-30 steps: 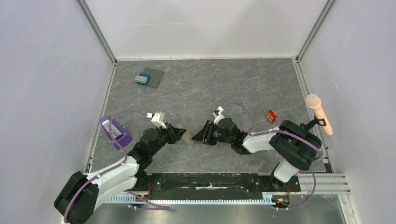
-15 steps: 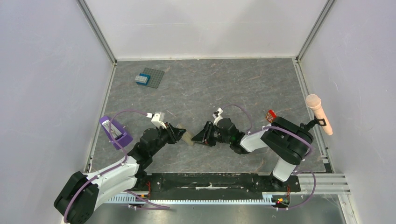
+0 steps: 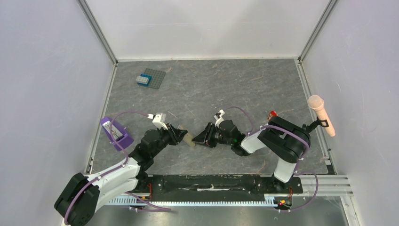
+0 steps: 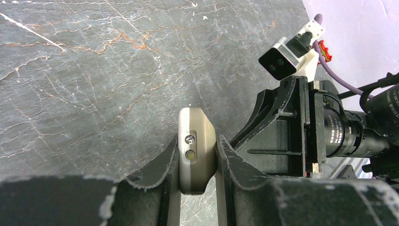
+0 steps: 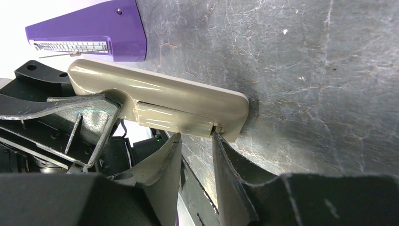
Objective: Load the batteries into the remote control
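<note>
While top view hides grips, wrist views show: left gripper pinching remote control; right gripper slightly spread at its cover; right elbow since drawn nearer.

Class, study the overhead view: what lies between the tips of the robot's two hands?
The remote control, gripped by the left hand, its free end at the right hand; the top view shows it.

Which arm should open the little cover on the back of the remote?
The right one, probably. The left gripper is busy, shut on the remote control's sides. The right gripper is free, jaws slightly apart, with its tips right by the end of the battery cover.
</note>
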